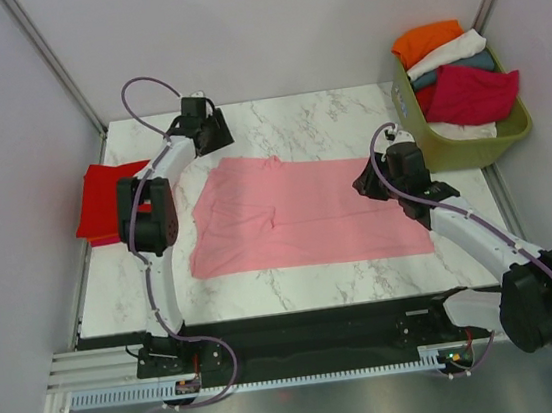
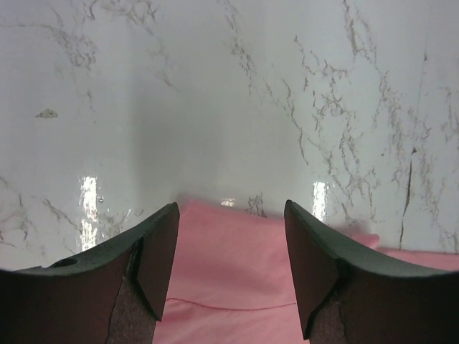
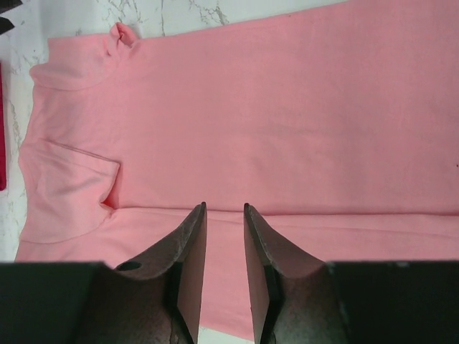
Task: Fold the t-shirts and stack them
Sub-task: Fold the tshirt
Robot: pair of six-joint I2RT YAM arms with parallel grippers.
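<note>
A pale pink t-shirt (image 1: 297, 214) lies flat across the middle of the marble table, with a lengthwise fold along its near side. A folded bright red t-shirt (image 1: 104, 197) lies at the table's left edge. My left gripper (image 1: 211, 129) is open and empty, just above the pink shirt's far left corner. In the left wrist view its jaws (image 2: 231, 244) stand wide apart over the pink cloth (image 2: 229, 279). My right gripper (image 1: 369, 183) hovers at the shirt's right end. In the right wrist view its jaws (image 3: 224, 211) are a narrow gap apart, empty, over the pink shirt (image 3: 272, 107).
An olive-green basket (image 1: 456, 151) stands at the back right corner. It holds an orange shirt (image 1: 427, 42), a white one (image 1: 451, 52), a teal one (image 1: 438, 77) and a crimson one (image 1: 474, 93). Grey walls close in the table on three sides.
</note>
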